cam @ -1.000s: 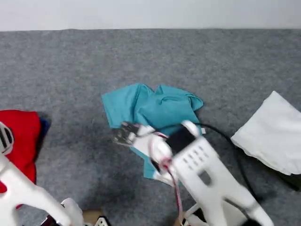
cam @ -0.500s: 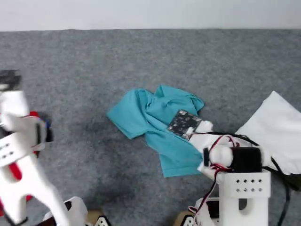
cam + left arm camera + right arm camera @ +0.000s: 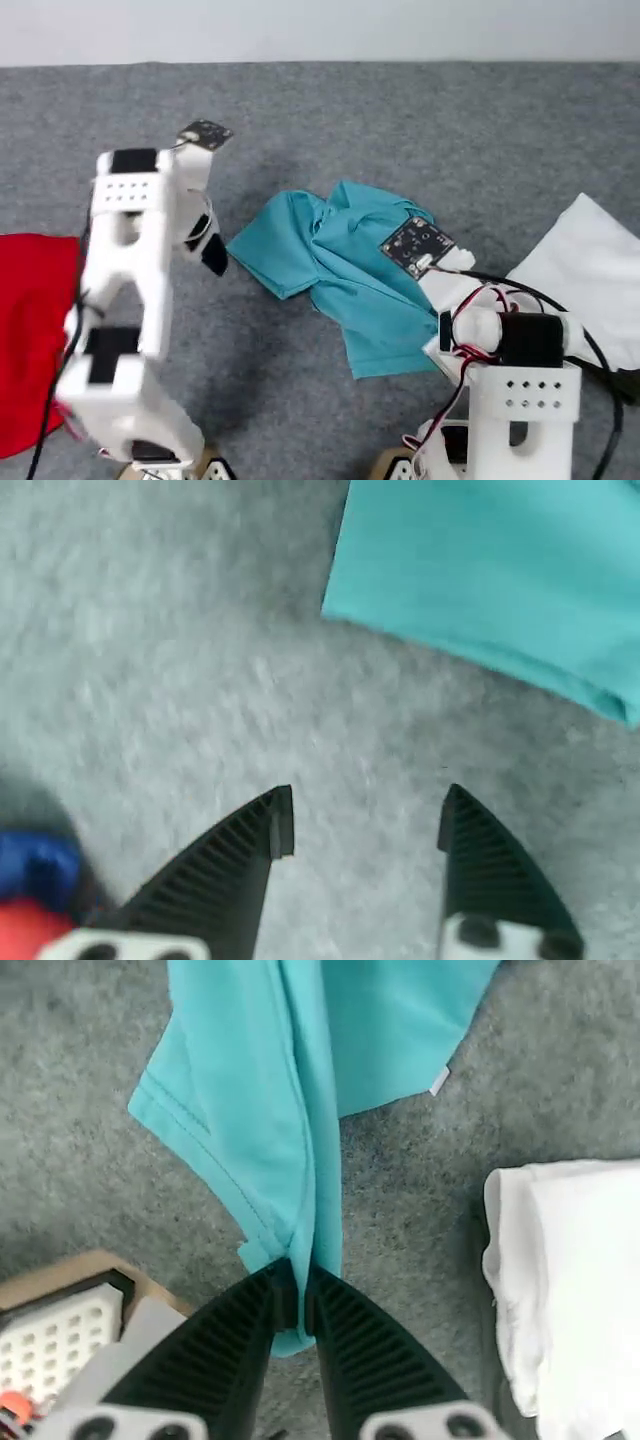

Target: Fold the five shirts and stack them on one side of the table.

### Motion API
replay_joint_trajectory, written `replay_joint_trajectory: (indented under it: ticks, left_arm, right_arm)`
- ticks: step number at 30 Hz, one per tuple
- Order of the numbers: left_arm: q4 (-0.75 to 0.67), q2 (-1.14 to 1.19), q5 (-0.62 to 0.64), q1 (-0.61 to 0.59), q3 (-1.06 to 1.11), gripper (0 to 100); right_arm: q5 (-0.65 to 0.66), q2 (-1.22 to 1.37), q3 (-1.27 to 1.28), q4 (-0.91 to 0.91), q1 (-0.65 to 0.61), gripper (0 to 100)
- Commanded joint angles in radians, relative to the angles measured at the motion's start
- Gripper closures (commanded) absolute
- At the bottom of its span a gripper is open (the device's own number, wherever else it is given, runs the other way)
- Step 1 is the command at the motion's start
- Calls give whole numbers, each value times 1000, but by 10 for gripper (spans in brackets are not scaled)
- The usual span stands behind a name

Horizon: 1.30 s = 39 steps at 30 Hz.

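1. The crumpled teal cotton shirt (image 3: 340, 260) sits mid-table on the grey felt surface (image 3: 450, 130).
2. The right gripper (image 3: 300, 1282) is pinching its hem.
3. The left gripper (image 3: 365, 815) is spread wide over felt, beside the shirt.
4. There's a red shirt (image 3: 30, 330) at the left edge and a folded white shirt (image 3: 585, 280) at the right edge.

Light falls evenly from above over the grey table (image 3: 400, 120), fairly bright, so shadows are soft and short. A faint dark patch lies on the table beside the left arm (image 3: 130, 300), and a thin shadow edges the teal shirt (image 3: 340, 260). The white shirt (image 3: 590, 280) glares pale and its folds barely show. In the left wrist view the table dims toward the blue cloth (image 3: 35, 865).
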Motion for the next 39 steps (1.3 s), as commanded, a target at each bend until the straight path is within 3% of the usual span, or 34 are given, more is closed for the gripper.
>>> replay_joint_trajectory:
  ticks: [1,7,12,18,31,39]
  left_arm:
    - [55,167,-69,9,-252,754]
    - [130,465,-101,8,-639,754]
    - [135,609,-98,40,-819,754]
    - [133,663,-97,103,-835,755]
    - [132,747,-29,97,-875,760]
    - [135,789,-31,146,-869,948]
  right_arm:
    - [-64,-18,-3,38,15,988]
    - [-130,-24,-3,38,15,988]
    - [-138,-24,-3,38,19,988]
    - [-137,-19,-3,38,19,988]
    - [-132,-18,-3,38,19,988]
    - [-132,-18,-3,38,15,988]
